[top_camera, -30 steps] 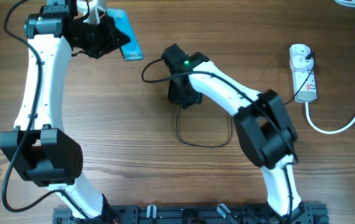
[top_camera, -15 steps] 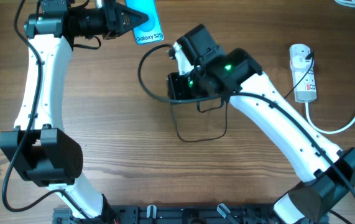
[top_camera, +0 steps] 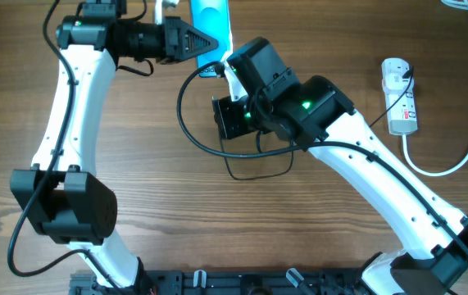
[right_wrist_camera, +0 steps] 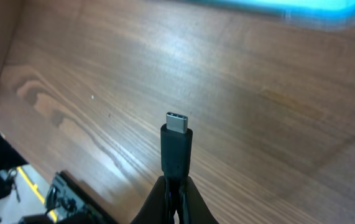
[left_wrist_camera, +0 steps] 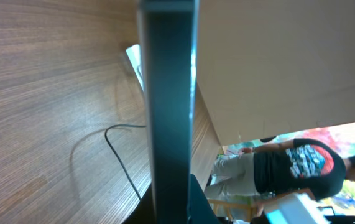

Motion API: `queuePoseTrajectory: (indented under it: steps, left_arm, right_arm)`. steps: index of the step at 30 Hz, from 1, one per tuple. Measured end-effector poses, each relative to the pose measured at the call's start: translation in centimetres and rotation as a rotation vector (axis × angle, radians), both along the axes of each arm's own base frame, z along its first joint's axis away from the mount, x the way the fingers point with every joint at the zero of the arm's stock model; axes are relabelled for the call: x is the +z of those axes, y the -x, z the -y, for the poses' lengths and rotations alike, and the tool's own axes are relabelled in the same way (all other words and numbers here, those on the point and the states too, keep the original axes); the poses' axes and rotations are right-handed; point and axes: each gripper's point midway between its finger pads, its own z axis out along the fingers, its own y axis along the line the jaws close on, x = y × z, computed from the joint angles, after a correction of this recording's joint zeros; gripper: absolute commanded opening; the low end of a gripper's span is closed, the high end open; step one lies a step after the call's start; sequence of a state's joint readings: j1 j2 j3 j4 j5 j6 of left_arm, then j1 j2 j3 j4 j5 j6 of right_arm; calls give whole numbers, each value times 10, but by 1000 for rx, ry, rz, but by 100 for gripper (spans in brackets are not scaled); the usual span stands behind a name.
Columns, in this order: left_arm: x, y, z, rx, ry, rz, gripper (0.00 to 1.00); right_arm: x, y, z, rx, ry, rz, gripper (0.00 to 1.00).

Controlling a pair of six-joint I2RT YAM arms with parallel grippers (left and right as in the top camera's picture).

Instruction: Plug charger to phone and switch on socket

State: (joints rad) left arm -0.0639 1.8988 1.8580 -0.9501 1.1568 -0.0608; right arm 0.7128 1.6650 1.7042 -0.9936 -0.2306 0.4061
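My left gripper (top_camera: 194, 43) is shut on the phone (top_camera: 211, 18), holding it above the table's far edge, teal screen up. In the left wrist view the phone (left_wrist_camera: 170, 106) shows edge-on as a dark vertical bar. My right gripper (top_camera: 224, 70) is shut on the charger; its silver-tipped black connector (right_wrist_camera: 176, 142) stands up from my closed fingers (right_wrist_camera: 176, 186), with the phone's teal edge (right_wrist_camera: 276, 7) above it and apart from it. The thin black cable (top_camera: 186, 123) loops over the table. The socket (top_camera: 400, 97) lies at the far right, away from both grippers.
A thick white cord (top_camera: 463, 156) trails from the socket along the right edge. The cable loop (top_camera: 258, 170) lies under my right arm. A person and a chair show past the table in the left wrist view (left_wrist_camera: 289, 168).
My left gripper has carried the phone right, toward the right gripper. My right gripper has moved well up and a little left with the connector, dragging the cable loop.
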Motion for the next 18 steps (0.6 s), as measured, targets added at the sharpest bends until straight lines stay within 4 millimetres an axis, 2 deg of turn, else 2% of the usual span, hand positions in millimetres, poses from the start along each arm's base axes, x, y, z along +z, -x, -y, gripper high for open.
queuePoseTrajectory:
  steps: [2,8,12,18]
  left_arm:
    - [-1,2,6,-12,-6,0,4]
    - [-2,4,6,-13,-9,-8,4]
    - [-2,4,6,-13,-9,-12,4]
    - [-5,9,5,-23,-16,-21,4]
  right_arm:
    - [1,-5,1,-14,6,21,4]
    - [0,-16,10,-80,49,62,4]
    - [4,-24,9,-103,40,97,4]
    - [6,-26,9,-114,36,102,4]
